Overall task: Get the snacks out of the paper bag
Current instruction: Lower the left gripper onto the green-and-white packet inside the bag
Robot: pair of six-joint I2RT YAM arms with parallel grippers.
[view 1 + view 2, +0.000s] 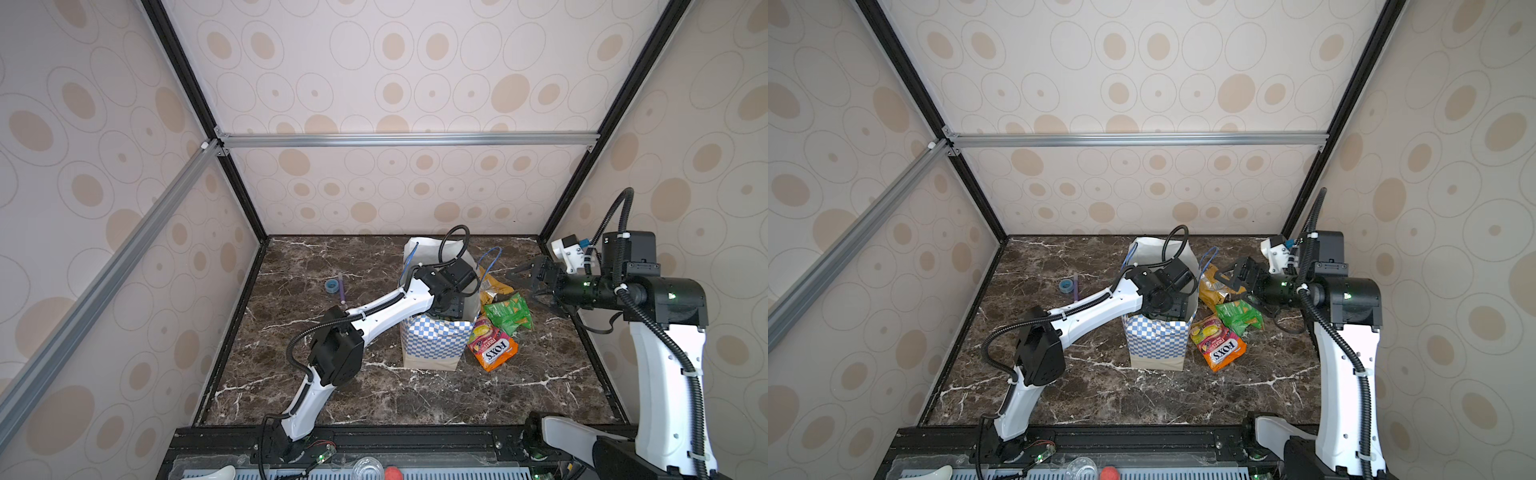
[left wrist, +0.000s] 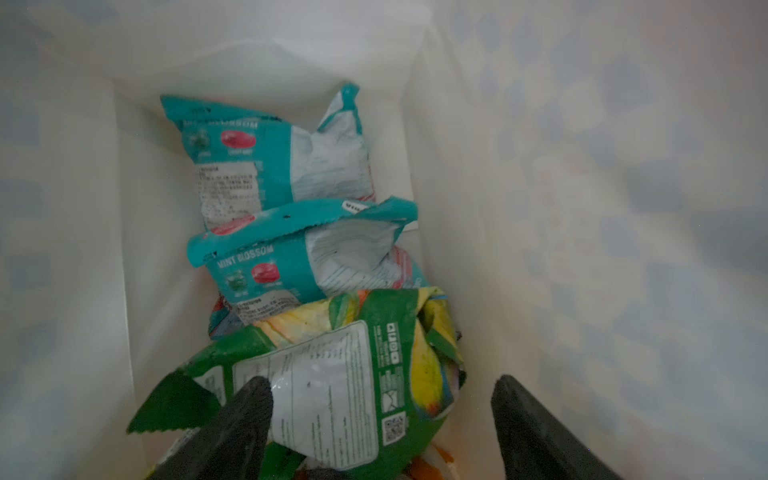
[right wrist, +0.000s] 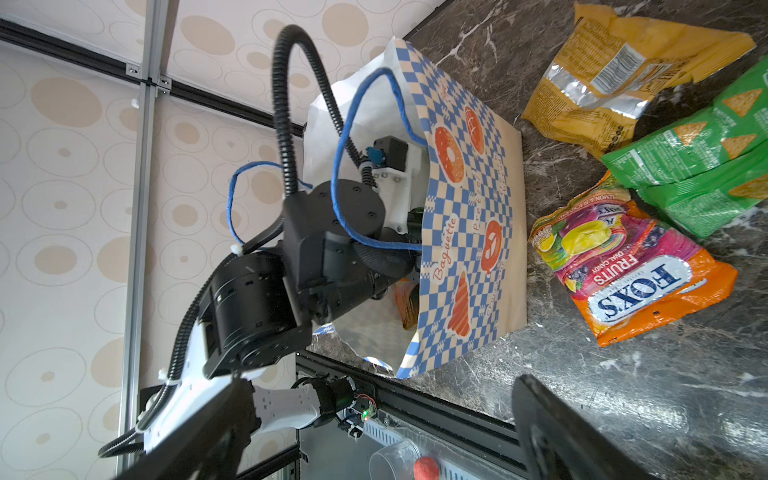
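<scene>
Bag (image 1: 432, 345) at the middle hides the left gripper (image 2: 382, 379), whose jaws stand open over a green packet (image 2: 332, 374) with 2 teal packets (image 2: 270, 166) beyond their tips, while 3 loose packets (image 1: 494, 349) lie on the table (image 1: 374, 395) near the right gripper (image 3: 382, 380), its jaws wide open.

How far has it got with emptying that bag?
Done: a yellow packet, a green chip packet and the FOX'S packet lie beside the paper bag. In hand: the left tool is inside the bag, open over a green-and-yellow packet, gripping nothing yet. Left: that one, two teal packets, perhaps more beneath. The right tool hangs open, empty.
</scene>
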